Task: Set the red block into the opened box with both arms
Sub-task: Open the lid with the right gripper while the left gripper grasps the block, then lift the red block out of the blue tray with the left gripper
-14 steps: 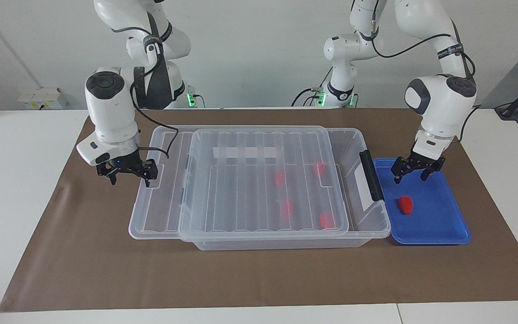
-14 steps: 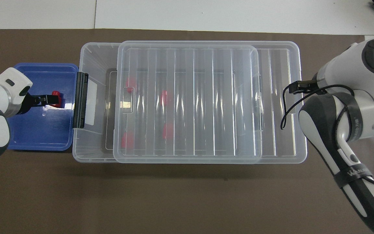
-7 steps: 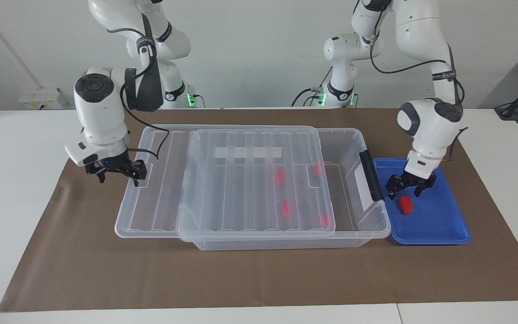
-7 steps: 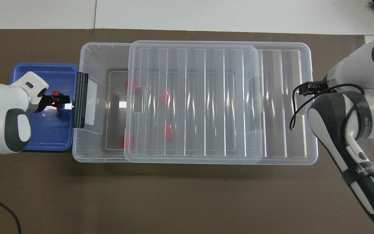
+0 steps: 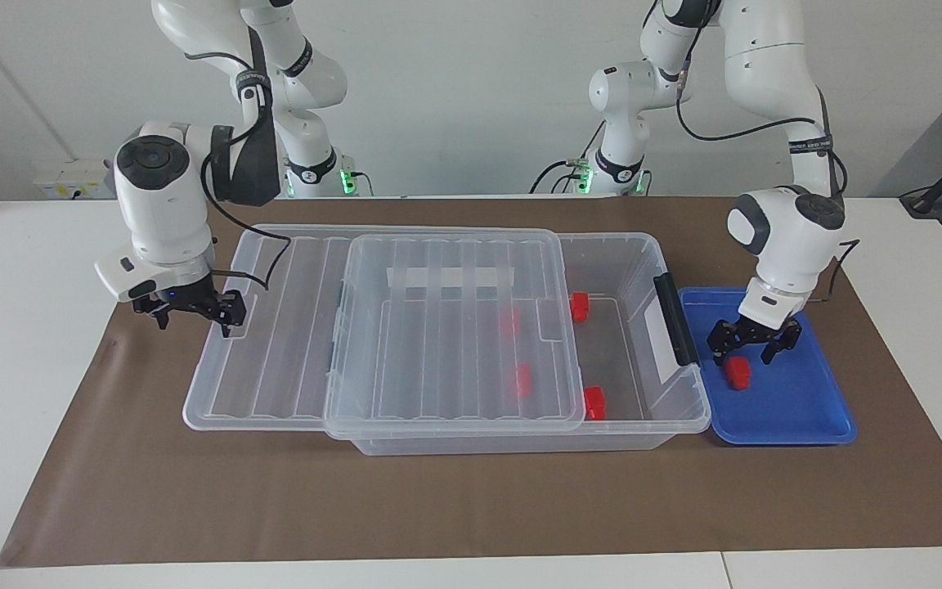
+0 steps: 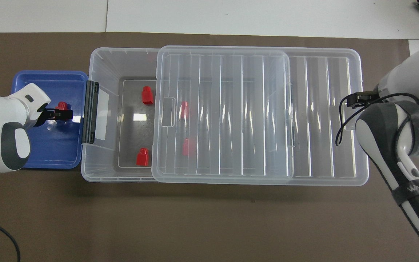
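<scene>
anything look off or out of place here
Only the lid: it sits slid sideways on the box, overhanging the right arm's end, with the right tool at its edge. That looks deliberate. No spill or damage shows.

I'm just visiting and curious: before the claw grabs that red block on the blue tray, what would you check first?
1. Left claw open: ok.
2. Left claw right over the red block in the blue tray: ok.
3. Fingers actually straddling the block: cannot tell.
4. Lid slid aside, leaving the box open at the tray's end: ok.
5. Room in the opening beside the two uncovered blocks: ok.
6. Right claw at the lid's edge, firmly holding it: cannot tell.
</scene>
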